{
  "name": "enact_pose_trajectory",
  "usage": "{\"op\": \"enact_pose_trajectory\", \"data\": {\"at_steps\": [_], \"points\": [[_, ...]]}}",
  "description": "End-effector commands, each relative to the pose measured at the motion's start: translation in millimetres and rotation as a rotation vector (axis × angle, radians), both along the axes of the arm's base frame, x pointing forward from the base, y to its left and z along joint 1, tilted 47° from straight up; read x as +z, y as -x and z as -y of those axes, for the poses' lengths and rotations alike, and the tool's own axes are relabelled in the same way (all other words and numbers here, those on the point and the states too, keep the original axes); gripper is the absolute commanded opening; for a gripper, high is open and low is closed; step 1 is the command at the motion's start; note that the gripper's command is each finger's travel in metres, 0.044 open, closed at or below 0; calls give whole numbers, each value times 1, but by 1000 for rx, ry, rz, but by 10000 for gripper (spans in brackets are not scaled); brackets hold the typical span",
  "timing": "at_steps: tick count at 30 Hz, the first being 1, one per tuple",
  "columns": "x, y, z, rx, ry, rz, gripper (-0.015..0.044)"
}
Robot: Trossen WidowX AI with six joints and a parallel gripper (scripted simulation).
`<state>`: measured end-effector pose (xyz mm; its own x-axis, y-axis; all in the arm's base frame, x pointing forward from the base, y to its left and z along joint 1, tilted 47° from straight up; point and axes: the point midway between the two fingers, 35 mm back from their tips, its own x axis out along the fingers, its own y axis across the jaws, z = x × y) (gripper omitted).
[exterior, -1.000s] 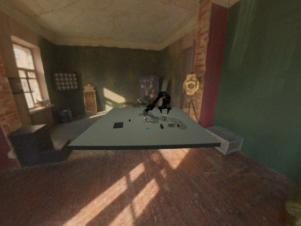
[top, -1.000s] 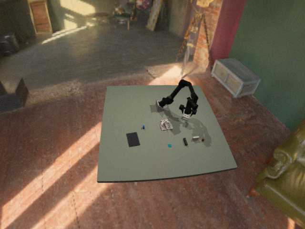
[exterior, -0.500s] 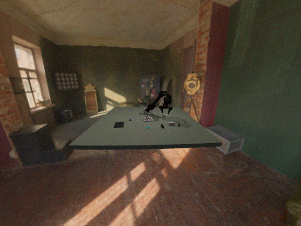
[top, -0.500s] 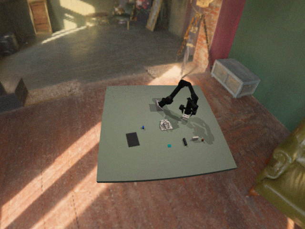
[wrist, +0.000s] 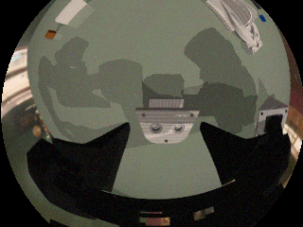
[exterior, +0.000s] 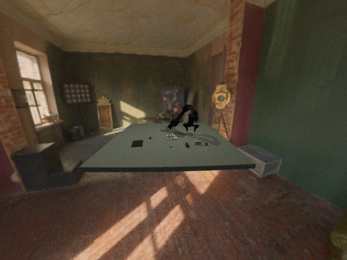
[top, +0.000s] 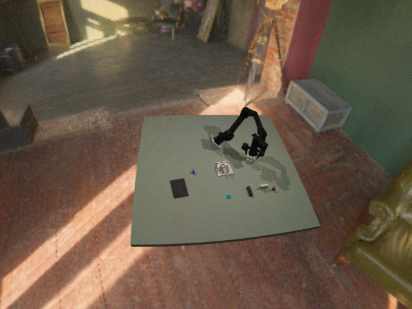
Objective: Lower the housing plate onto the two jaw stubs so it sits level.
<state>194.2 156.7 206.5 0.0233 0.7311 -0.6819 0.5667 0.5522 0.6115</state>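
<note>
Below my open gripper (top: 252, 154) (exterior: 191, 131) (wrist: 166, 125), the housing plate (top: 250, 159) (exterior: 190, 134) (wrist: 167, 127) is off its assembly

From the top camera, I see the plate on the green table (top: 186, 223) (exterior: 168, 161) (wrist: 161, 175), to the right of the pale jaw assembly (top: 224, 168) (exterior: 171, 137) (wrist: 237, 16) and apart from it. My wrist view shows two round holes in the plate, framed by fingers spread wide, with nothing gripped. I can't tell whether either fingertip touches it.

Farther out, I have a white block (top: 263, 186) (exterior: 198, 143) (wrist: 72, 11) beside a small orange-brown piece (top: 273, 188) (exterior: 206, 144) (wrist: 50, 34), then a black block (top: 250, 191) (exterior: 187, 144) and a teal square (top: 228, 196) (exterior: 171, 147). Across the assembly lie a blue piece (top: 193, 172) (exterior: 149, 137) (wrist: 262, 18) and a dark rectangle (top: 179, 188) (exterior: 137, 143).
</note>
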Motion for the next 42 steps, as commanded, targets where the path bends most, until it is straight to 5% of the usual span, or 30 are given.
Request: {"op": "enact_pose_trajectory", "data": {"at_steps": [1, 42], "points": [[-6, 1, -3, -3, 4, -7, 440], [-20, 1, -19, -3, 2, -7, 440]]}}
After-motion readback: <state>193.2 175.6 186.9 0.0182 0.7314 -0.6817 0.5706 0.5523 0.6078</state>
